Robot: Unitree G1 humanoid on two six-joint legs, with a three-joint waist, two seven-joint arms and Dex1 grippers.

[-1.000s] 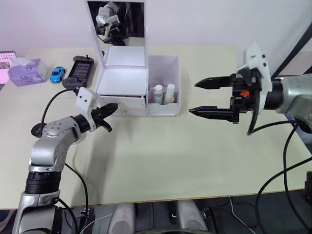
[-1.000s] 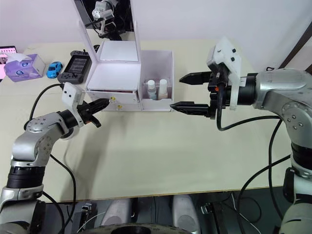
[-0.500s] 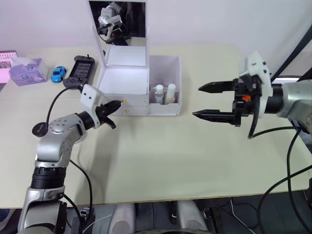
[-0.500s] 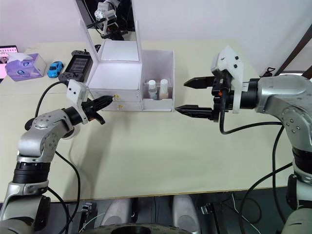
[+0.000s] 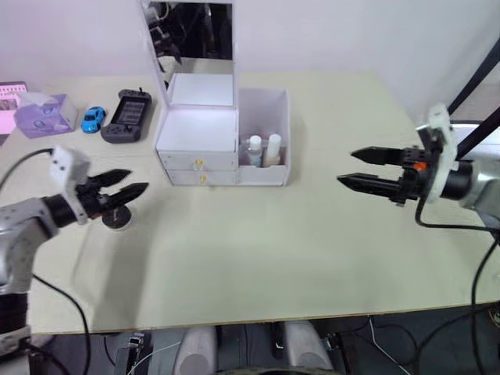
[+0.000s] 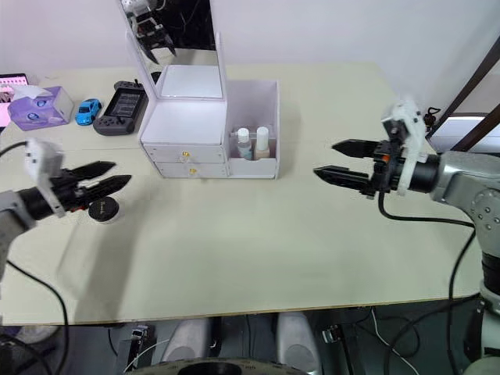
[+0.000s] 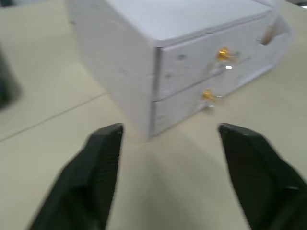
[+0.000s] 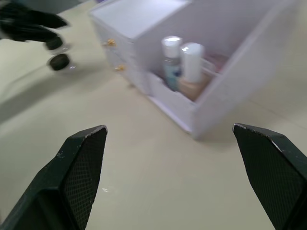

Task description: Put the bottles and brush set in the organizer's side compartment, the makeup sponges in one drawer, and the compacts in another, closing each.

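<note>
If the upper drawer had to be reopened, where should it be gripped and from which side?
By its small gold knob, approached from the front, the side facing the robot. The drawer face sits flush with the organizer, so the protruding knob looks like the only graspable part; the left gripper is nearer.

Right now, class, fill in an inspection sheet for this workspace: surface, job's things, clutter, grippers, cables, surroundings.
Surface: beige table, bare in front.
Job's things: white organizer with upright mirror; both gold-knobbed drawers look shut; two white-capped bottles stand in the side compartment. Sponges: nothing seen. Compacts: a small round black one under the left gripper.
Clutter: purple tissue box, blue toy car, black handheld console.
Grippers: left gripper open, empty; right gripper open, empty.
Cables: black cable at the right arm.
Surroundings: pale wall.
</note>
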